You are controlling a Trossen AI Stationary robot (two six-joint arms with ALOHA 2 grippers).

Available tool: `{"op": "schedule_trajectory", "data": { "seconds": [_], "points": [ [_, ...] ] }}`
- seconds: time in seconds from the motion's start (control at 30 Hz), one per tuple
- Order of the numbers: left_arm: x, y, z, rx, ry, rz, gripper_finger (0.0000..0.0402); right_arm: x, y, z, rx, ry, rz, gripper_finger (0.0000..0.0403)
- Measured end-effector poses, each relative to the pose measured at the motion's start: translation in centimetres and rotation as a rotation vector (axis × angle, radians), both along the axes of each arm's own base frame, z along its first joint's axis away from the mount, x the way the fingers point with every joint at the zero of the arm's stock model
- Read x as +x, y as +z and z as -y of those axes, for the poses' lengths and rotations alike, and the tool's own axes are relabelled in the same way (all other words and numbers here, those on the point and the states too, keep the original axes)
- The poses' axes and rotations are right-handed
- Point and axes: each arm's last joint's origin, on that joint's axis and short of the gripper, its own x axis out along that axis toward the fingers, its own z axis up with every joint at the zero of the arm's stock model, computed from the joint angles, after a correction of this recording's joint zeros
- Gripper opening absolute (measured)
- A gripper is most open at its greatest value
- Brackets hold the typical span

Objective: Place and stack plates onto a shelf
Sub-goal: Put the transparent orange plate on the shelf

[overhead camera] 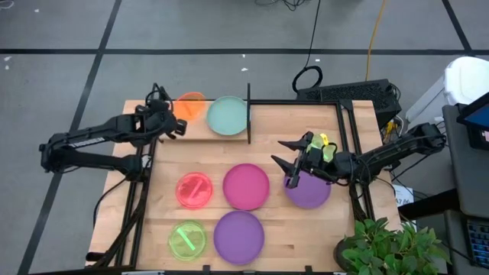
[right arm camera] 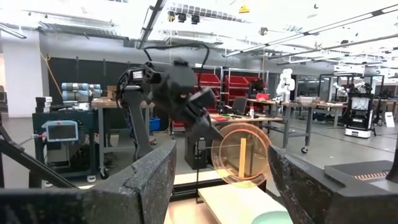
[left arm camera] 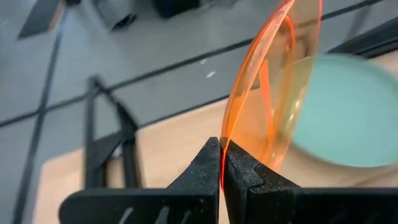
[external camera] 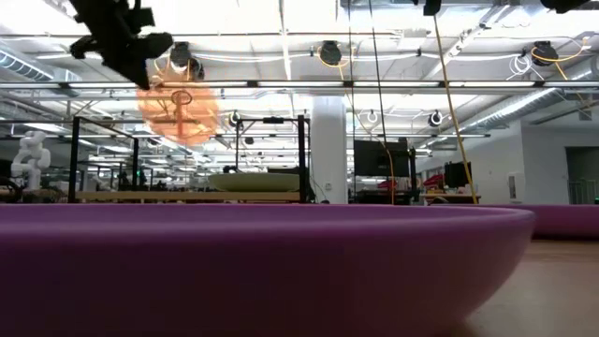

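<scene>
Teal plate [overhead camera: 227, 115] on shelf [overhead camera: 200, 127]

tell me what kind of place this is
Probably a robotics lab or workshop: the right wrist view shows workbenches, red parts bins and another robot arm under industrial ceiling lights.

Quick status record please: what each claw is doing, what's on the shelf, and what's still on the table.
left claw: shut on the orange plate rim, held on edge above the shelf
right claw: open, empty, over the right purple plate
on shelf: teal plate, lying flat
on table: magenta plate, red plate, green plate, front and right purple plates
</scene>
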Motion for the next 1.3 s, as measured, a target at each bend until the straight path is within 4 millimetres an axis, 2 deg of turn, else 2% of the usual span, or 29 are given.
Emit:
{"op": "schedule_trajectory", "data": {
  "seconds": [0.27,0.57,0.8,1.17,1.3],
  "points": [
    [-0.8,-1.5,-2.6,-0.148,0.147,-0.105,0.0003,0.0,0.0,0.0,0.011,0.001,0.004,0.0235],
    [0.0,-2.3,-3.2,-0.187,0.085,-0.206,0.0003,0.0,-0.1,0.0,0.013,0.002,-0.009,0.0235],
    [0.1,-2.4,-3.1,-0.272,0.156,-0.059,0.0003,0.0,-0.2,0.0,0.012,0.002,-0.013,0.0235],
    [0.4,-2.7,-3.4,-0.236,0.276,-0.005,0.0003,0.1,-0.4,-0.1,0.058,0.019,-0.018,0.0235],
    [0.6,-3.7,-3.5,-0.239,0.326,0.009,0.0003,0.1,-0.4,-0.2,0.054,0.024,-0.021,0.0235]
  ]
}}
